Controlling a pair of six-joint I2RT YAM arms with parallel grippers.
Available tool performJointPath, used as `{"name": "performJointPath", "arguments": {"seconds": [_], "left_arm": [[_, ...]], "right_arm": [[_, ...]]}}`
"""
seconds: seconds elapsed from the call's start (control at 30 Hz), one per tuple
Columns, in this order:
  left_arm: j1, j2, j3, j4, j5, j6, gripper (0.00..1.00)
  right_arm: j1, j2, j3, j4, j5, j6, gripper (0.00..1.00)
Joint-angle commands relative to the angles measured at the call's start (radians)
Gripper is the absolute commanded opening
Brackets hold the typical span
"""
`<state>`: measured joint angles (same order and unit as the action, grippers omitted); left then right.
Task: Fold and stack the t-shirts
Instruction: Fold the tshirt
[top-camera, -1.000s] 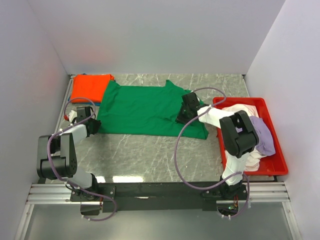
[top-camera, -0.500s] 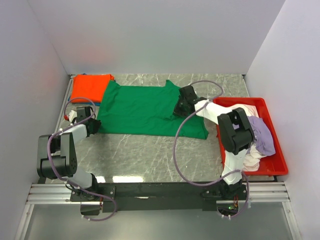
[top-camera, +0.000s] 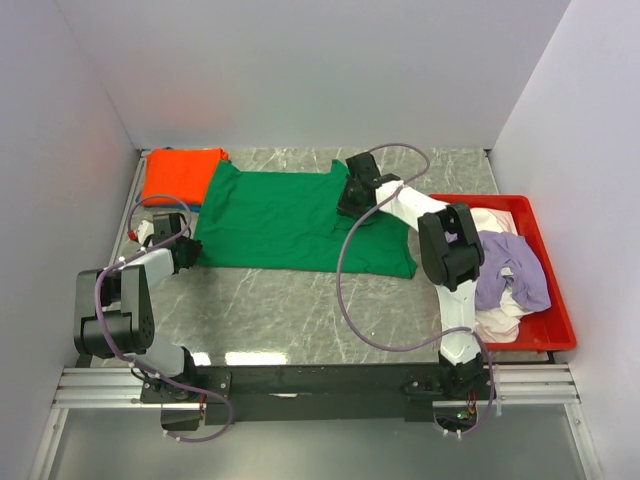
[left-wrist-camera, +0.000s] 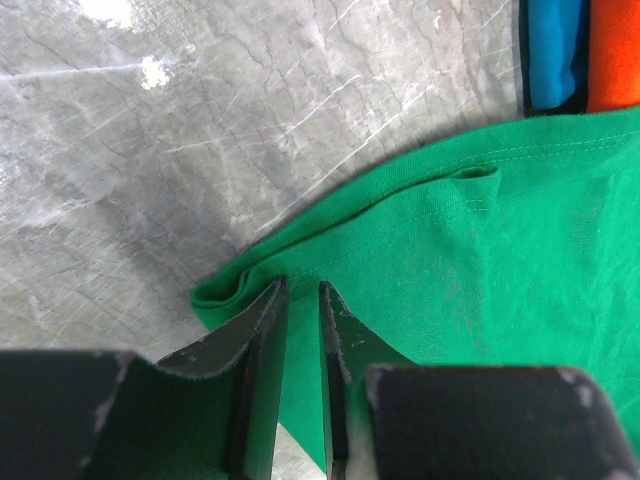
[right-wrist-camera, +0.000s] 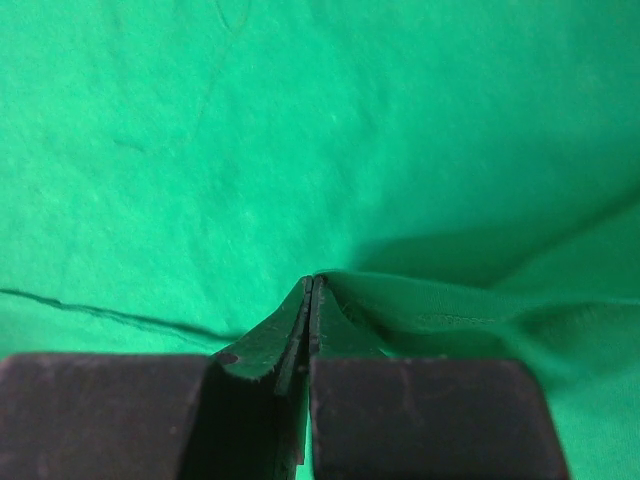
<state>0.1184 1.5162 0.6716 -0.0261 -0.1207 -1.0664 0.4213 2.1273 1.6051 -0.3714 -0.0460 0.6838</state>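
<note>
Grey marbled tabletop (top-camera: 300, 300) lay between plain white walls (top-camera: 300, 70), with the bright green cloth t-shirt (top-camera: 280, 215) spread flat on it. At the shirt's bunched hem corner sat the left gripper (left-wrist-camera: 303, 290), jaws a narrow slit apart; whether they nipped any cloth could not be told. Farther off, the right gripper (right-wrist-camera: 310, 283) was clenched on a raised fold of the same shirt. A crumpled lilac t-shirt (top-camera: 510, 275) and a white t-shirt (top-camera: 490, 220) lay heaped in the rigid red plastic tray (top-camera: 555, 325), partly behind the right arm. At the far left, a folded orange t-shirt (top-camera: 180, 175) seemingly covered a blue t-shirt (left-wrist-camera: 555, 50).

Table (top-camera: 300, 295) with green t-shirt (top-camera: 275, 220), tray (top-camera: 480, 200)
</note>
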Motion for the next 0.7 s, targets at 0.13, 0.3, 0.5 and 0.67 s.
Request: {"name": "performJointPath", "arguments": {"seconds": [0.13, 0.3, 0.5, 0.67], "left_arm": [[0.003, 0.010, -0.004, 0.020, 0.007, 0.014, 0.24], [0.004, 0.009, -0.003, 0.018, 0.006, 0.016, 0.24], [0.003, 0.009, -0.006, 0.018, 0.007, 0.016, 0.24], [0.004, -0.001, -0.014, 0.020, 0.007, 0.014, 0.24]], "right_arm": [[0.007, 0.086, 0.156, -0.066, -0.005, -0.050, 0.00], [0.010, 0.132, 0.236, -0.104, -0.015, -0.078, 0.10], [0.011, 0.120, 0.254, -0.100, -0.029, -0.122, 0.46], [0.010, 0.040, 0.233, -0.097, 0.006, -0.150, 0.53]]}}
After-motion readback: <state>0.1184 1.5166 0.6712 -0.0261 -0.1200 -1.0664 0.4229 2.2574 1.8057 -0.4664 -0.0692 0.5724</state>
